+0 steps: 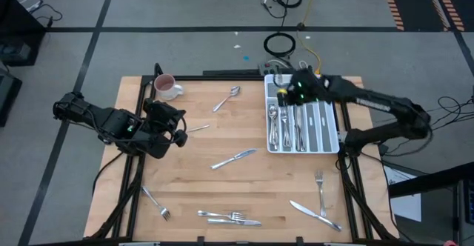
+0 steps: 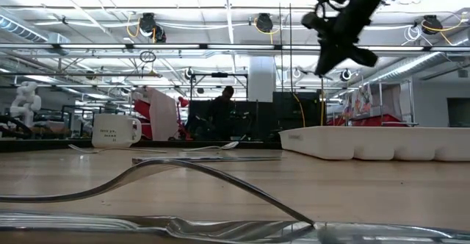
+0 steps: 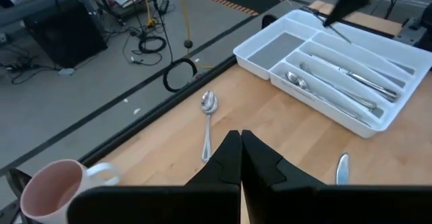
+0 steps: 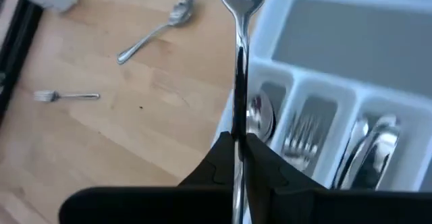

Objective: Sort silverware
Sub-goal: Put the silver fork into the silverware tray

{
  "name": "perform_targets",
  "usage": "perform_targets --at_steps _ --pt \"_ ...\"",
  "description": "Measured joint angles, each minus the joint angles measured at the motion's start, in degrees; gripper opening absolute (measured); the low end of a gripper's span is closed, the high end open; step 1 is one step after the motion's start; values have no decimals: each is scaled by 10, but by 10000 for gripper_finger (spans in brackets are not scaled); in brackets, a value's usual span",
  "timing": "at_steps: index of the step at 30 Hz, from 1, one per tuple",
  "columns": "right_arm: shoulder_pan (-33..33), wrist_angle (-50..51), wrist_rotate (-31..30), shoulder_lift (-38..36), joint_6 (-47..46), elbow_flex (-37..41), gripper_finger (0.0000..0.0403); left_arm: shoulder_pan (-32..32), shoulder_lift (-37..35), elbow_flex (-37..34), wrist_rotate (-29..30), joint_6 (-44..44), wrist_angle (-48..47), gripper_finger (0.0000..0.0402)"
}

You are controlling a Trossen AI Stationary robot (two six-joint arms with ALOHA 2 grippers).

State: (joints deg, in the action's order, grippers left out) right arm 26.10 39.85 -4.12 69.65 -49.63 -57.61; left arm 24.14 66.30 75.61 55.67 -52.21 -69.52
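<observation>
Overhead camera is looking straight down, the low one is skimming level along the table (image 1: 252, 179), both wrist cameras are sharing the white tray (image 3: 378, 126) close up.

- You see a light wooden table (image 1: 244, 179).
- Resting on it: white cutlery tray (image 1: 333, 127) at the far right, mug (image 1: 165, 87) at the far left.
- Loose silverware: spoon (image 1: 227, 98), knife (image 1: 234, 158), forks (image 1: 157, 203) along the near edge.

We count one white tray (image 1: 332, 147) at 2 o'clock, one mug (image 1: 164, 87) at 10 o'clock, two grippers.
</observation>
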Motion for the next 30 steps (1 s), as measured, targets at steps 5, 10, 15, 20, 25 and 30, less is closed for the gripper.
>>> perform_targets --at_steps 5,10,15,20,25,30 --pt "-56 -70 -36 -28 -108 112 0 0 0 0 1 0 0 0" --pt "-101 -82 -69 -19 -181 165 0 0 0 0 1 0 0 0" --pt "-131 -89 -76 -16 -220 200 0 0 0 0 1 0 0 0" --pt "-157 -112 -77 -16 -256 229 0 0 0 0 1 0 -1 0" --pt "-173 -166 -79 -14 -276 261 0 0 0 0 1 0 -1 0" --pt "-184 -166 -78 2 -281 272 0 0 0 0 1 0 -1 0"
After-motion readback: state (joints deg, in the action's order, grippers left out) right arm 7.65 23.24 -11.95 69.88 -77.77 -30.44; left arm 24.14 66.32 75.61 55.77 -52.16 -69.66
